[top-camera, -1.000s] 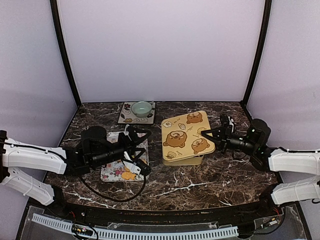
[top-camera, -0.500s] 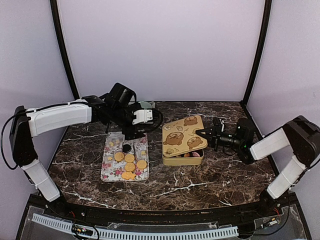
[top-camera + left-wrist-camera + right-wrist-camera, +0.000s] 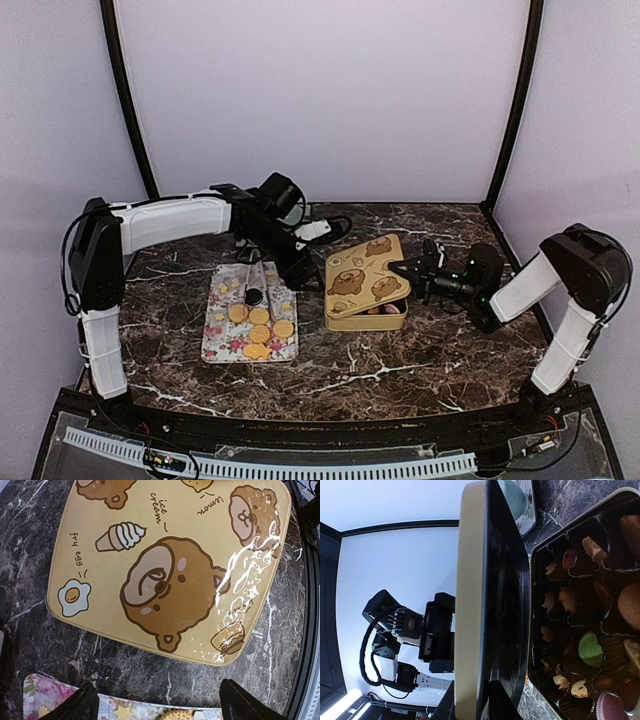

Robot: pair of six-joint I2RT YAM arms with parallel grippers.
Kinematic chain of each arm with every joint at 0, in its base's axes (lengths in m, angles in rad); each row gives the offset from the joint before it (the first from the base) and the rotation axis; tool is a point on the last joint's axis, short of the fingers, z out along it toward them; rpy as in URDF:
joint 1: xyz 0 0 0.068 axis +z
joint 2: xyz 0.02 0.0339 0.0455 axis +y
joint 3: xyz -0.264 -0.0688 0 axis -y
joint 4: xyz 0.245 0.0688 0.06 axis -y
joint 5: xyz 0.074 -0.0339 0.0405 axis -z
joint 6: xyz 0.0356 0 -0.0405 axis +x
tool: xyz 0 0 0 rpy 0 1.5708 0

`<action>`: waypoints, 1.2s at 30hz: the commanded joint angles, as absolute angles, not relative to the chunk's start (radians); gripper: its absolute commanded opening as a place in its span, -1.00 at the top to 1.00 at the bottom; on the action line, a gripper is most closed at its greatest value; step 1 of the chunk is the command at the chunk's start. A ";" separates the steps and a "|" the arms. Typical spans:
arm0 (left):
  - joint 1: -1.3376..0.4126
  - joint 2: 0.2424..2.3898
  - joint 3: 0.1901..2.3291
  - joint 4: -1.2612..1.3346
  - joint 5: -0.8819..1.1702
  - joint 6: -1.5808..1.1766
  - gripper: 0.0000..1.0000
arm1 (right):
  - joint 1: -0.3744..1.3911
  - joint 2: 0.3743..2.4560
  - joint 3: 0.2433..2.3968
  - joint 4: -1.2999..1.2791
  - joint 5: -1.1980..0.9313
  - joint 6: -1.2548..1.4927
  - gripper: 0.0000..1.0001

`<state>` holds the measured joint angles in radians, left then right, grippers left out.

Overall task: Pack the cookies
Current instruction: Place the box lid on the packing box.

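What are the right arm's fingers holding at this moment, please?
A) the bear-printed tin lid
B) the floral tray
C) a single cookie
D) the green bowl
A: the right fingers pinch the bear-printed lid at its edge, tilting it up off the tin.

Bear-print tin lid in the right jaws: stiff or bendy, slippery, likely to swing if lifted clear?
Probably stiff: the lid looks flat though the right gripper has its jaws on only one edge. Likely slippery: its glossy face shows strong glare in the left wrist view. It may pivot, since its other edge seems to rest on the tin.
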<state>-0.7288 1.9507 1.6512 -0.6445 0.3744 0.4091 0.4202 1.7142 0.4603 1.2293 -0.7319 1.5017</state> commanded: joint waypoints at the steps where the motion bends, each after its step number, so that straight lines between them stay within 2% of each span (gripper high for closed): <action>1: -0.731 2.010 1.684 -0.656 0.470 0.267 -0.70 | 0.431 1.748 0.450 1.339 -0.702 1.499 0.59; 11: -0.732 2.056 1.635 -0.549 0.496 0.216 -0.60 | 0.451 1.827 0.435 1.458 -0.675 1.541 0.53; 13: -0.732 2.058 1.627 -0.537 0.495 0.212 -0.59 | 0.452 1.829 0.432 1.453 -0.665 1.534 0.46; 15: -0.732 2.061 1.620 -0.525 0.486 0.209 -0.58 | 0.454 1.815 0.433 1.407 -0.652 1.506 0.29; 22: -0.734 2.077 1.599 -0.491 0.438 0.202 -0.54 | 0.463 1.704 0.476 1.103 -0.653 1.359 -0.06; 27: -0.733 2.085 1.596 -0.482 0.408 0.210 -0.52 | 0.459 1.561 0.568 0.601 -0.648 1.108 -0.29; 29: -0.734 2.087 1.592 -0.478 0.401 0.212 -0.51 | 0.451 1.518 0.584 0.480 -0.650 1.049 -0.37; 36: -0.733 2.091 1.589 -0.475 0.385 0.217 -0.49 | 0.415 1.435 0.645 0.046 -0.611 0.798 -0.43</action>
